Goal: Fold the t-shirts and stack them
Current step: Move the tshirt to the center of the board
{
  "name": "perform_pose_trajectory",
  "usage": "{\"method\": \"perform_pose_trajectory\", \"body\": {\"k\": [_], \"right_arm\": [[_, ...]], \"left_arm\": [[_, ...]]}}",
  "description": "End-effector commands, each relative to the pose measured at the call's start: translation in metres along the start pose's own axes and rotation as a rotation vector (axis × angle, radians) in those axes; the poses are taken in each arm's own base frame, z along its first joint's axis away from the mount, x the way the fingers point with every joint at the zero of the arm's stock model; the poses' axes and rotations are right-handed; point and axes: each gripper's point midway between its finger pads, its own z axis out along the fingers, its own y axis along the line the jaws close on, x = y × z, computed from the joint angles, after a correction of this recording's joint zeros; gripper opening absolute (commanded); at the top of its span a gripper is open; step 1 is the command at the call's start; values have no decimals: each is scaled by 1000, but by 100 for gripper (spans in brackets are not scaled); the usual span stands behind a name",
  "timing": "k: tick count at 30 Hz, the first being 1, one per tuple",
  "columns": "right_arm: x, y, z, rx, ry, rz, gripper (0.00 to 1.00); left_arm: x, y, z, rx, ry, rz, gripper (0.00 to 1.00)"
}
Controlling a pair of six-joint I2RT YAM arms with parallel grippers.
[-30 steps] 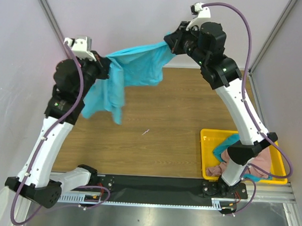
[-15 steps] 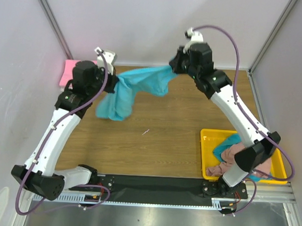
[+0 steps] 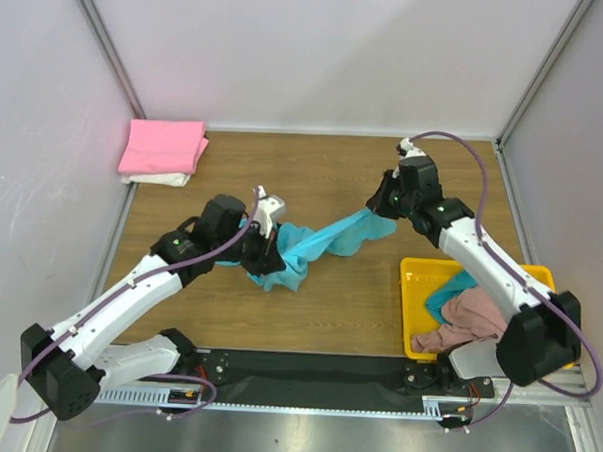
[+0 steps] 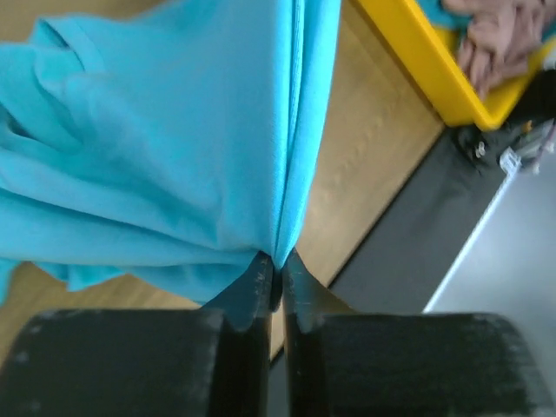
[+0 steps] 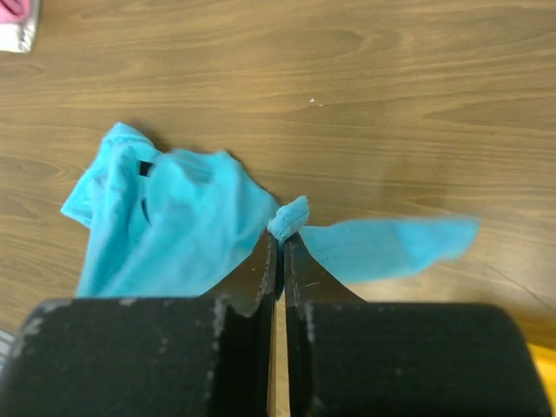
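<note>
A turquoise t-shirt [image 3: 321, 239] lies bunched and stretched low over the wooden table between both grippers. My left gripper [image 3: 268, 249] is shut on one end of it; in the left wrist view the cloth [image 4: 174, 148] fans out from the closed fingertips [image 4: 280, 262]. My right gripper [image 3: 381, 210] is shut on the other end, and a small fold of the shirt [image 5: 174, 226] pokes out above its pinched tips [image 5: 282, 236]. A folded bright pink t-shirt [image 3: 165, 145] rests on a cream white one [image 3: 151, 178] at the back left.
A yellow tray [image 3: 411, 321] at the near right holds a crumpled dusty pink t-shirt [image 3: 475, 319] and a teal one [image 3: 449, 291]. The tray's corner [image 4: 417, 65] shows in the left wrist view. Grey walls close in the left, back and right.
Both arms have come down and toward the near side, bringing the turquoise shirt from hanging in the air down onto the table. The pink stack has come into view.
</note>
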Motion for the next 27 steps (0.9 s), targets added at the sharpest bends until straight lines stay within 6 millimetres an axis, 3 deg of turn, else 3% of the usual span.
{"method": "perform_pose_trajectory", "body": {"k": [1, 2, 3, 4, 5, 6, 8, 9, 12, 15, 16, 17, 19, 20, 23, 24, 26, 27], "right_arm": [[-4, -12, -34, 37, -36, -23, 2], [7, -14, -37, 33, -8, -19, 7], [11, -11, -45, 9, 4, -19, 27], [14, -8, -57, -7, 7, -20, 42], [16, -6, -64, -28, 14, -17, 54], [18, -4, -71, -39, 16, -16, 73], [15, 1, -86, -65, -3, -23, 87], [11, 2, -90, -66, -20, -24, 99], [3, 0, -93, -49, -52, -27, 100], [-1, 2, -77, -54, -61, -25, 100], [1, 3, -71, -64, -54, -24, 100], [6, 2, -58, -56, -32, -14, 100], [1, 8, -42, -56, -49, -15, 100], [8, 5, -25, -29, -19, -17, 100], [7, 20, 1, -18, -14, -74, 99], [16, 20, 22, -9, 17, -100, 99], [20, 31, 41, -33, 35, -136, 97], [31, 30, 59, -27, 76, -148, 96]], "left_arm": [[30, -15, -2, 30, 105, -69, 24], [33, -11, -4, 4, 113, -78, 33], [35, -5, -6, -32, 114, -81, 49], [37, 6, -9, -104, 111, -92, 78], [32, 11, -12, -141, 93, -92, 86], [28, 15, -16, -169, 77, -92, 99], [20, 26, -21, -236, 51, -115, 100], [12, 31, -22, -264, 27, -152, 100], [7, 65, -26, -387, -13, -284, 100], [15, 116, -34, -568, -41, -479, 100], [18, 123, -33, -589, -44, -517, 100], [27, 130, -32, -605, -40, -558, 100], [27, 143, -34, -631, -109, -656, 100], [39, 149, -32, -647, -105, -694, 100], [51, 162, -35, -700, -153, -786, 100], [51, 166, -35, -714, -171, -801, 100], [60, 170, -35, -736, -175, -820, 100], [61, 173, -36, -750, -193, -838, 99]]}}
